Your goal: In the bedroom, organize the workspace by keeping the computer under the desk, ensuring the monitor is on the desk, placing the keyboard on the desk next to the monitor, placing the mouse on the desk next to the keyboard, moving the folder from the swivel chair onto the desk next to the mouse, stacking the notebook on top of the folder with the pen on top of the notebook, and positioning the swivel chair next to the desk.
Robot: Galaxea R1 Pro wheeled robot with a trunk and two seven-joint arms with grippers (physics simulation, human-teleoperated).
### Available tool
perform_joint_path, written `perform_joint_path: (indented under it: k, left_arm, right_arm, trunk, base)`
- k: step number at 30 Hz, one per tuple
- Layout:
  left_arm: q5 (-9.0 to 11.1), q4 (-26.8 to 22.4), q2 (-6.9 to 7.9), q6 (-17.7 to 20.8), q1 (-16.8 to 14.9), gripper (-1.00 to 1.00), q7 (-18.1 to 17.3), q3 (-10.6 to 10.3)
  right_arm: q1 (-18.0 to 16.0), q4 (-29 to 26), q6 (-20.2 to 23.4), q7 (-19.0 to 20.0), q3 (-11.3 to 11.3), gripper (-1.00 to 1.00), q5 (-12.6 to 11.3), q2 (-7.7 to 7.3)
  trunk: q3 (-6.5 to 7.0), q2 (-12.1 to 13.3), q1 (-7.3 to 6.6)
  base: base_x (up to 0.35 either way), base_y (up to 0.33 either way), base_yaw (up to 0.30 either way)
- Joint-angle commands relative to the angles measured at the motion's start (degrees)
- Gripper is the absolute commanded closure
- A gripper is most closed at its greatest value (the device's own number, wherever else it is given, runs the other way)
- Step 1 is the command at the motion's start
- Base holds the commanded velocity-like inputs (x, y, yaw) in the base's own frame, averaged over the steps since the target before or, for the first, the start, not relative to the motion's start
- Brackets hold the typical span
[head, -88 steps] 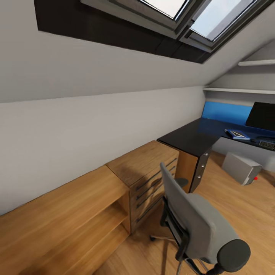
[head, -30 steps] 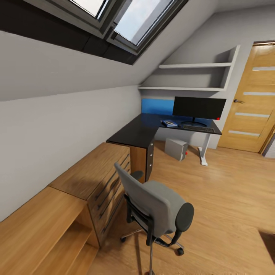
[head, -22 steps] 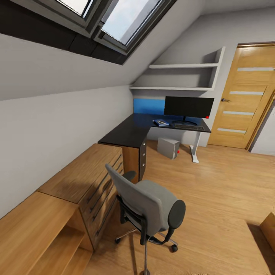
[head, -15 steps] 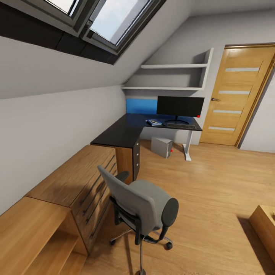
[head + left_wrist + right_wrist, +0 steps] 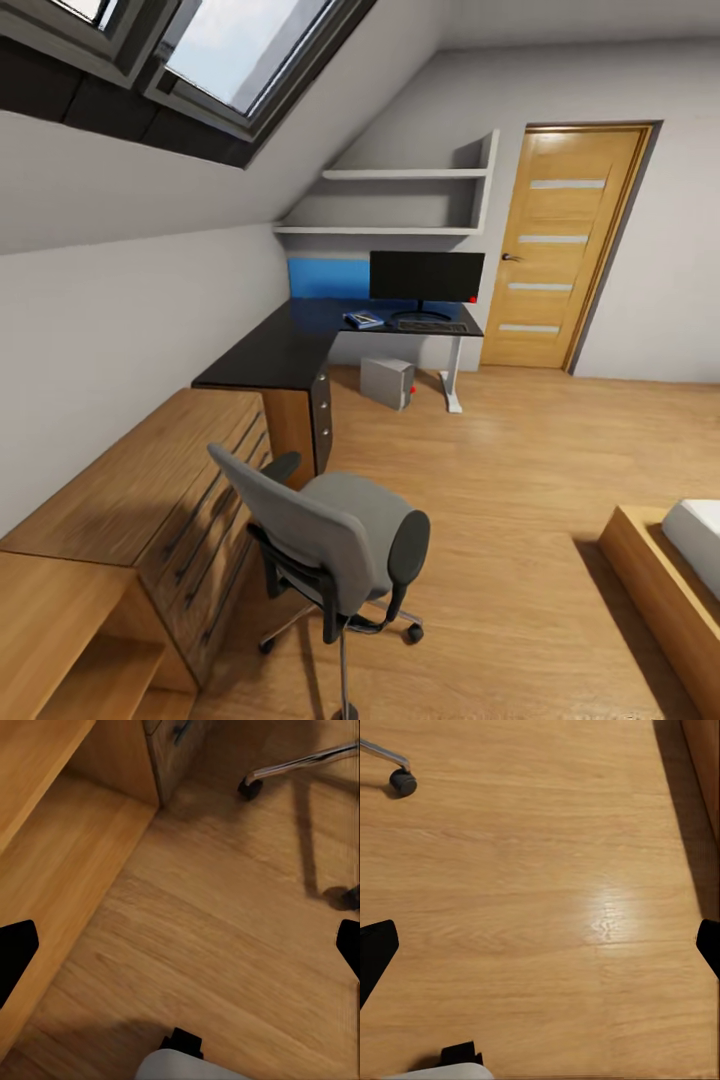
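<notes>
The grey swivel chair (image 5: 335,535) stands on the floor beside the wooden dresser, apart from the black L-shaped desk (image 5: 275,355). At the desk's far end the monitor (image 5: 427,277) stands upright, with the keyboard (image 5: 432,326) in front of it. The blue folder (image 5: 363,320) lies left of the keyboard with a small grey notebook on it. The computer (image 5: 387,382) sits on the floor under the desk. Mouse and pen are too small to make out. My left gripper (image 5: 180,952) and right gripper (image 5: 540,952) are open over bare floor.
A light wooden dresser (image 5: 150,480) and a low shelf unit (image 5: 52,870) line the sloped wall at left. A bed frame (image 5: 665,580) sits at right, an oak door (image 5: 560,250) behind. Chair castors (image 5: 250,787) (image 5: 403,782) lie near both grippers. Open wood floor (image 5: 520,470) spans the middle.
The whole view has swung to the right, bringing the door and the bed corner into sight. The chair, desk and the things on it have not moved.
</notes>
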Motion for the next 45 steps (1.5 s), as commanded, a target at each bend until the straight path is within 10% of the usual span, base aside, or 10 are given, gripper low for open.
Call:
perform_joint_path:
  k: [1, 45]
  left_arm:
    - [0.0, 0.0, 0.01, -0.1, 0.0, -1.0, 0.4, -0.2]
    - [0.1, 0.0, 0.0, -0.4, 0.0, -1.0, 0.4, -0.1]
  right_arm:
    - [-0.1, 0.1, 0.0, -0.5, 0.5, -1.0, 0.2, 0.02]
    - [-0.1, 0.1, 0.0, -0.5, 0.5, -1.0, 0.1, 0.0]
  trunk:
    - [-0.07, 0.0, 0.0]
    - [-3.01, 0.0, 0.0]
  base:
    - [0.0, 0.0, -0.266]
    - [0.0, 0.046, -0.2]
